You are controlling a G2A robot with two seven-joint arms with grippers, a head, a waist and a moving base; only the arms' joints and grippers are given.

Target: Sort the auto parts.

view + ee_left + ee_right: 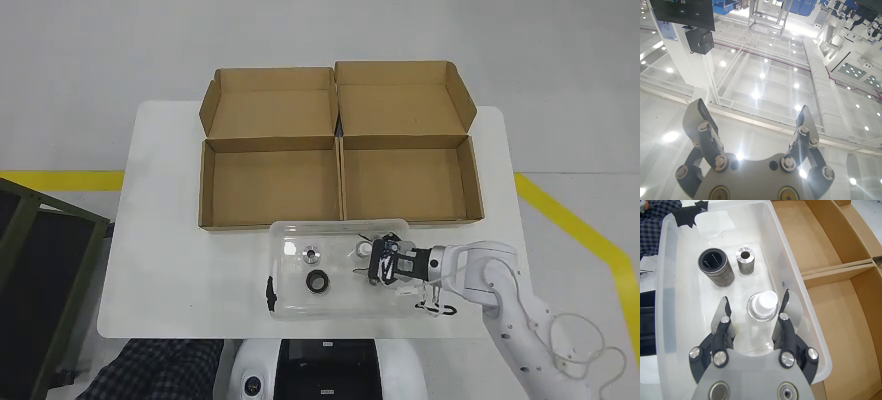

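While spread open inside the clear bin (pixel 789 262) at the surface's (pixel 160 250) near edge, the right hand (pixel 756 297) is set astride the white-capped part (pixel 766 303). Black bearing (pixel 715 266) and metal sleeve (pixel 745 260) are stood upright beyond it. Left hand (pixel 753 111) is held released, pointed at the ceiling.

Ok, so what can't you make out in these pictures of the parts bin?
White-capped part: lower body hidden under its own cap, right wrist view.
Clear bin: near end covered by the body of the right gripper, right wrist view.
Black-lined cylinder and metal sleeve: too small for detail, top view.
Cardboard boxes: cut off by the frame edges, right wrist view.
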